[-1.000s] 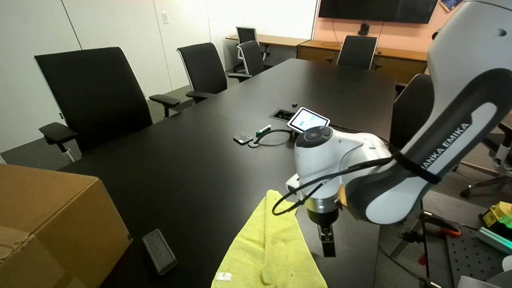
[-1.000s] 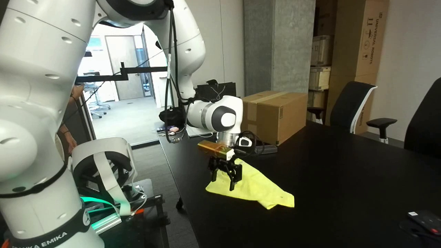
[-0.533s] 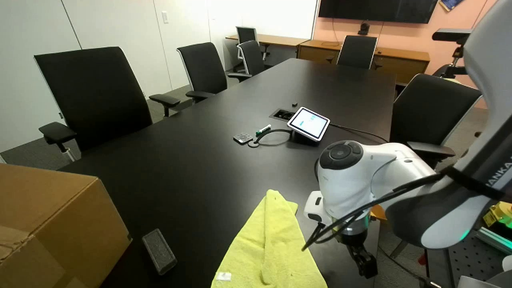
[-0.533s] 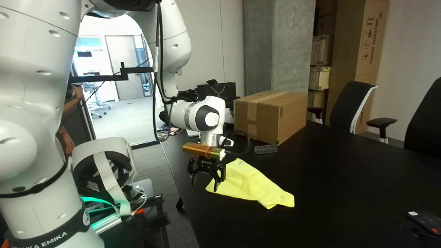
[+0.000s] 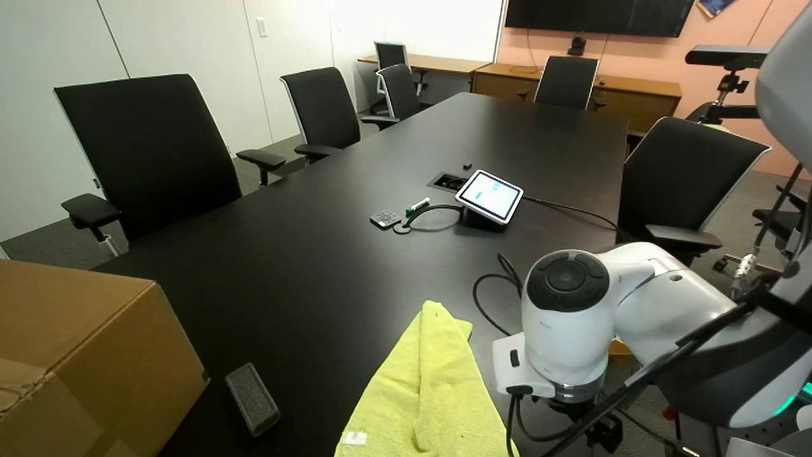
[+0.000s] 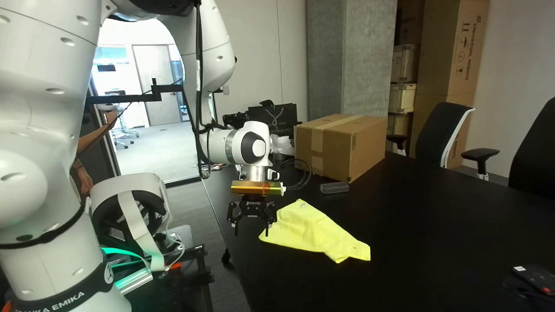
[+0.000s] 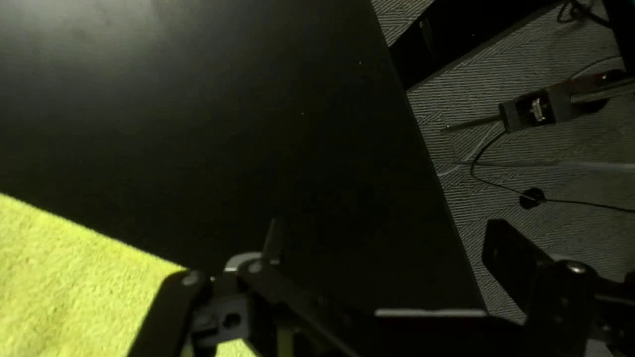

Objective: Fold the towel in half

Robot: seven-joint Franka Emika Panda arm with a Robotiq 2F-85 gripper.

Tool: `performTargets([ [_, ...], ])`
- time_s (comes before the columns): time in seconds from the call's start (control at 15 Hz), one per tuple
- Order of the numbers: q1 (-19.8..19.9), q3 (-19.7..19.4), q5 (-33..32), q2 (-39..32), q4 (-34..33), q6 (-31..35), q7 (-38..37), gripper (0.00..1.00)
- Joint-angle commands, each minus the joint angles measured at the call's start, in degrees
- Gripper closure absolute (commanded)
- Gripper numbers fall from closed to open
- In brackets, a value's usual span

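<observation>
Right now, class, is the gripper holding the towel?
No: the gripper hangs open, while the towel lies on the table.

Towel (image 5: 426, 387): one
Gripper (image 6: 252, 233): one
Fingers (image 7: 513, 263): two, on the gripper
Robot arm (image 6: 217, 56): one
Black table (image 5: 304, 273): one
Brown box (image 6: 342, 147): one on the table, seen in both exterior views
Boxes at the back (image 6: 402, 97): some, too hidden to count
Gray block (image 5: 252, 398): one
Chairs (image 5: 152, 146): at least six in an exterior view
Chairs at the table (image 6: 435, 130): two in an exterior view, cannot tell if counted above
Tablet (image 5: 490, 195): one
Marker (image 5: 418, 206): one
Little square (image 5: 385, 219): one
Wall screen (image 5: 599, 16): one
Black bag (image 6: 284, 119): one
Pillar (image 6: 368, 56): one
</observation>
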State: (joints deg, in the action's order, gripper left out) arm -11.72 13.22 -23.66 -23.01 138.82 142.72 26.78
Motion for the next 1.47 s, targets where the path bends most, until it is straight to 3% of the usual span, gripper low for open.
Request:
performTargets([
  [0.0,-1.3,0.8,-5.0,-1.3,-1.1,5.2,3.5,0.00],
  [0.47,-0.7,2.4,-3.6,-6.2,-4.1,14.9,4.9,0.00],
  [0.87,1.7,2.4,-1.9,-11.1,-8.7,15.0,6.9,0.00],
  [1.4,3.1,1.9,-1.6,-14.4,-8.8,15.2,6.7,0.00],
])
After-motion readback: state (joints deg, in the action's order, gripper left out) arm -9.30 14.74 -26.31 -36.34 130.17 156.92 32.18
